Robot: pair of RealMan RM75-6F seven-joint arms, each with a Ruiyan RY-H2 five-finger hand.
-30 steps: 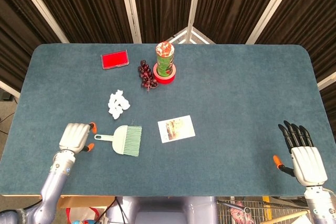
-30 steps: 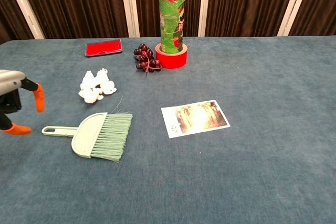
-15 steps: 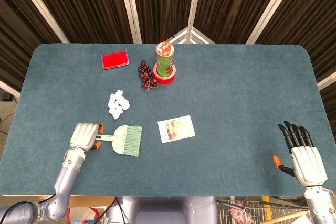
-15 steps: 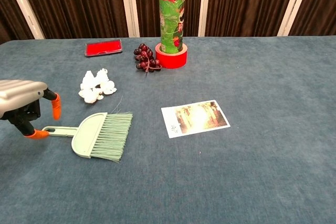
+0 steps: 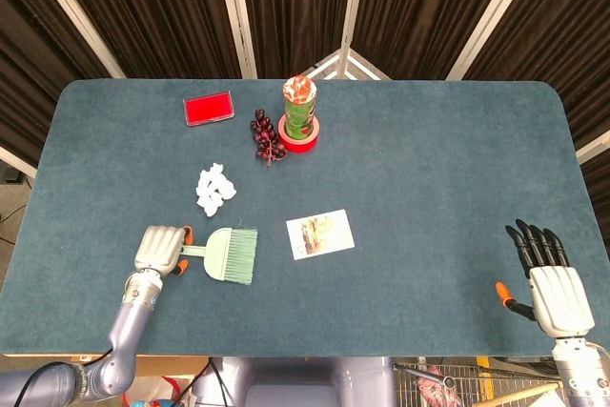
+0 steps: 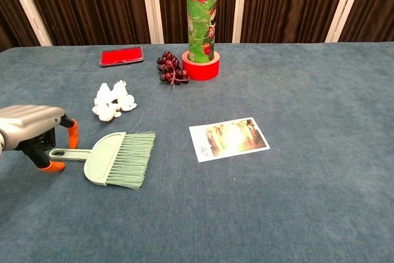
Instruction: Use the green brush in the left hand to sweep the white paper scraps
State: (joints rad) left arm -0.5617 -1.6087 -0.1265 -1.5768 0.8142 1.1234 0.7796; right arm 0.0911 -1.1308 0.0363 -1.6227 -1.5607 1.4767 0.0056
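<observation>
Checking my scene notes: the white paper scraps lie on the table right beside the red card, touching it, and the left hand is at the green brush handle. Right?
Not quite. The chest view shows the white paper scraps well apart from the red card. The left hand is at the green brush handle.

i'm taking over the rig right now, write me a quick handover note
Left hand: over the handle end of the green brush, fingers on either side of the handle and apart, no firm grip visible. The brush lies flat on the table.
Right hand: open, raised over the table's near right corner, holding nothing.
White paper scraps: one small pile just beyond the brush, untouched.
Done: the left hand is at the handle.
Left: close on the handle, lift the brush, sweep the scraps. The photo card lies right of the brush.
</observation>
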